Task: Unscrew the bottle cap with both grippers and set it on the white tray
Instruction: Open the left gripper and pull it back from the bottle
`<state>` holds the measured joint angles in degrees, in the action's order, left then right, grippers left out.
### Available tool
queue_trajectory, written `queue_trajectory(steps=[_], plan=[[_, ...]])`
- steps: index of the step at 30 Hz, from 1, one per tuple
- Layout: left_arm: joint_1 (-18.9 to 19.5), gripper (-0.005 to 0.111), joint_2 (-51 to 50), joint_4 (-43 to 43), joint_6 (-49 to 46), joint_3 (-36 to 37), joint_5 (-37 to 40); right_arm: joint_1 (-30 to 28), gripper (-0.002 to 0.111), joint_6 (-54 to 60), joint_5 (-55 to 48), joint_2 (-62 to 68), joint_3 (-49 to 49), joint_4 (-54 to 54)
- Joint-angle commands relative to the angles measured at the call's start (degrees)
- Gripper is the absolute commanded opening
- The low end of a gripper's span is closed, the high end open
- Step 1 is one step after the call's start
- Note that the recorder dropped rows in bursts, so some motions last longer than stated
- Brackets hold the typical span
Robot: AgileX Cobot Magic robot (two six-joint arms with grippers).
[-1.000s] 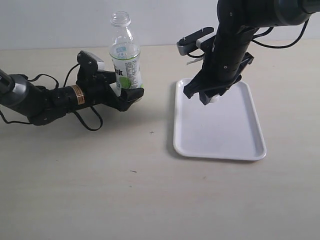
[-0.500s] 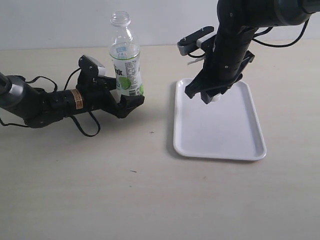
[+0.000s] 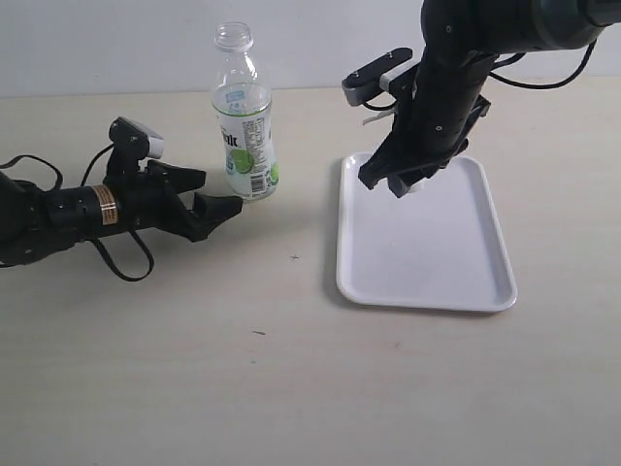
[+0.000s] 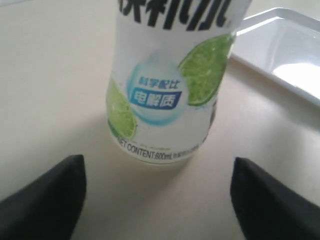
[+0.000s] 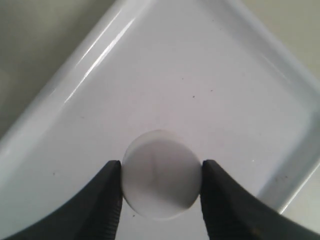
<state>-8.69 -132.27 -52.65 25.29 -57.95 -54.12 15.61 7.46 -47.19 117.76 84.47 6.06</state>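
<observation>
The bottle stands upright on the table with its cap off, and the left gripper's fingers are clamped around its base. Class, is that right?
Not quite. The bottle does stand upright and capless, but the left gripper is not clamped on it: its fingers stand open, apart from the base, as the left wrist view shows.

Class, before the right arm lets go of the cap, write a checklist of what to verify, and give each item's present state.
1. The bottle cap is held between the fingers of the right gripper: ok.
2. Cap above the white tray, inside its rim: ok, away from the corners.
3. Cap resting on the tray floor: cannot tell.
4. Bottle upright, neck open: ok.
5. Left gripper open, apart from the bottle: ok.
</observation>
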Motion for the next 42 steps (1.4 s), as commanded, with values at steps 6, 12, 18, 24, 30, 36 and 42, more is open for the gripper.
queue_trajectory(steps=[6, 12, 18, 24, 30, 36, 42], plan=[[0.3, 0.000, 3.1, -5.8, 0.1, 1.4, -2.4, -2.7, 0.000, -1.8, 4.7, 3.3, -0.1, -0.9], [0.3, 0.000, 3.1, -5.5, 0.1, 1.4, -4.9, -2.7, 0.000, -1.7, 6.8, 5.0, -0.1, -2.7], [0.3, 0.000, 3.1, -5.5, 0.1, 1.4, -6.4, -2.7, 0.000, -1.5, 7.1, 6.8, -0.1, -2.7], [0.3, 0.000, 3.1, -5.4, 0.1, 1.4, -6.8, -2.7, 0.000, -1.5, 7.1, 7.1, -0.1, -2.7], [0.3, 0.000, 3.1, -5.4, 0.3, 1.4, -7.2, -2.7, 0.000, -1.5, 7.1, 7.2, -0.1, -2.7], [0.3, 0.000, 3.1, -5.4, 0.3, 1.4, -7.2, -2.7, 0.042, -1.5, 7.1, 7.2, -0.1, -2.9], [0.3, 0.000, 3.3, -5.4, 0.3, 1.4, -7.2, -2.7, 0.074, -1.5, 6.9, 7.2, -0.1, -2.9]])
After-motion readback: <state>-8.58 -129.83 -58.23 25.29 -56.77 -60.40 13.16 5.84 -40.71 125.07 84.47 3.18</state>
